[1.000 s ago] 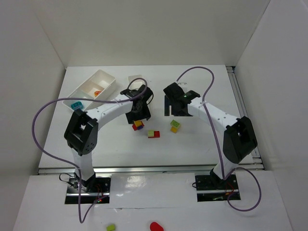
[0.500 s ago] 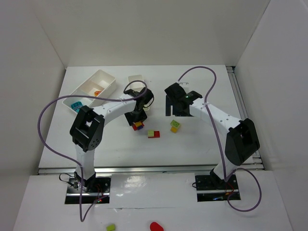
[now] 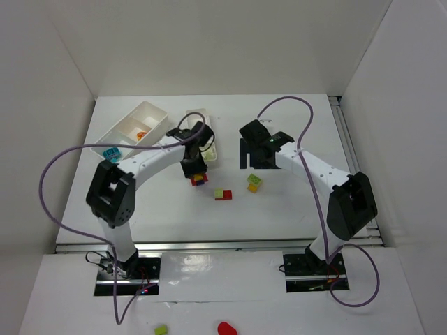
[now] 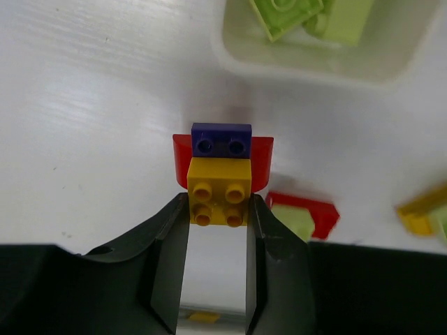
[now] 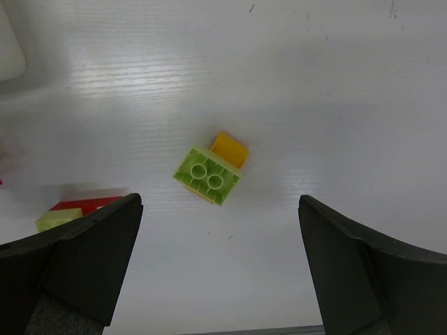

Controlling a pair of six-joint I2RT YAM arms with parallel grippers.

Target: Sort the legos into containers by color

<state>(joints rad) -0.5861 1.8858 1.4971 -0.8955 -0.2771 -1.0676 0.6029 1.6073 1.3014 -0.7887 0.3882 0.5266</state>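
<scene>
A clump of legos, a yellow brick (image 4: 218,188) with a purple one (image 4: 221,139) over a red one (image 4: 262,164), stands mid-table (image 3: 200,179). My left gripper (image 4: 218,209) is over it, both fingers pressed against the yellow brick's sides. A lime green brick on a red one (image 3: 223,194) lies just to the right. A lime green brick on a yellow-orange one (image 5: 208,176) lies below my right gripper (image 5: 218,206), which hangs wide open above the table. At back left, the wider container (image 3: 124,124) holds an orange and a cyan brick (image 3: 110,152). The narrow container (image 4: 314,66) holds green bricks (image 4: 293,14).
The narrow container (image 3: 209,150) sits right behind the left gripper (image 3: 195,167). White walls close in the table on three sides. A green piece (image 3: 161,329) and a red piece (image 3: 227,328) lie off the table, in front of the arm bases.
My left gripper's jaws have closed in onto the yellow brick of the clump, and the left arm's elbow has swung left. The right arm has barely moved.
</scene>
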